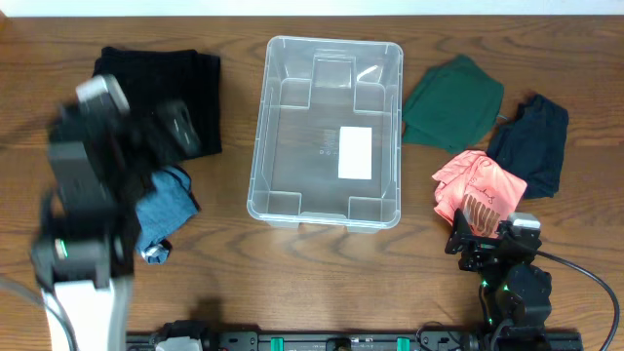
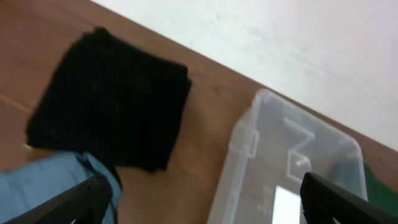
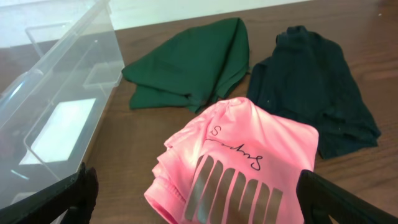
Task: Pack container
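Right claw (image 3: 205, 200): jaws spread wide with nothing between them. It hangs low over the near edge of the pink top (image 3: 233, 165).
Left claw (image 2: 208, 205): also wide open and holding nothing. It is above the table, over the black folded garment (image 2: 109, 102).
Left arm (image 1: 93, 166): blurred in the overhead view, standing over part of the black garment and the blue cloth (image 1: 168, 207).
Container (image 1: 329, 42): centre of the table, upright, lid off. It is empty apart from the white label (image 1: 354, 153) on its base.
Right-side pile: green garment (image 1: 453, 102) just beside the bin, dark navy garment (image 1: 531, 144) further out. The pink top overlaps the navy one's edge.
Step (judgement): the very start of packing, since nothing is in the bin and nothing is gripped.
Next move (judgement): the left claw looks best placed. It should drop onto a raised fold of the black garment, pinch enough layers to lift it whole, clear the rim, and release over the base.
Risk (judgement): the slick fabric may trail and drag the blue cloth along.
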You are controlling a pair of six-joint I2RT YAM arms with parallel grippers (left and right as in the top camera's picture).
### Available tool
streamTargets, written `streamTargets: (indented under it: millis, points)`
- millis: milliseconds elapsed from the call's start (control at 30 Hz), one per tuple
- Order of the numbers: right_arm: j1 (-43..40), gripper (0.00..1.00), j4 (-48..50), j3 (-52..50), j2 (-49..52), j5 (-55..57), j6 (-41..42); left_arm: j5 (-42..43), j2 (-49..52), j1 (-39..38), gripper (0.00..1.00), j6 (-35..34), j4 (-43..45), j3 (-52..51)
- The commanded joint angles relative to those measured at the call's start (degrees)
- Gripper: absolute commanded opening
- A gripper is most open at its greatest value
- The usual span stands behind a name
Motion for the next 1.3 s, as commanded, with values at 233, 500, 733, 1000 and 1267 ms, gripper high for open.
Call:
streamTargets:
  millis: [233,500,733,1000,1267]
  points:
    - [-0.15,0.99,0.00,-0.15,-0.31,0.55,0.83,2.16,15.96,9.22,0.98,5.31,-0.15,14.23]
    - [-0.15,0.99,0.02,-0.15,-0.31,0.55,0.83,31.26,28.46,30.14,0.98,7.78,-1.60,14.21]
    - [-0.15,0.99,0.00,-0.15,-0.31,0.55,0.83,38.45,40.48,39.58,0.98,16.48,-2.32,14.21]
    - [-0.15,0.99,0.00,-0.15,-0.31,0.55,0.83,37.33,50.07,40.68,0.99,27.50,1.25,14.21]
    - [-0.15,0.99,0.00,-0.15,-0.31,0.55,0.83,37.24,58.12,40.68,0.99,27.50,10.14,14.21]
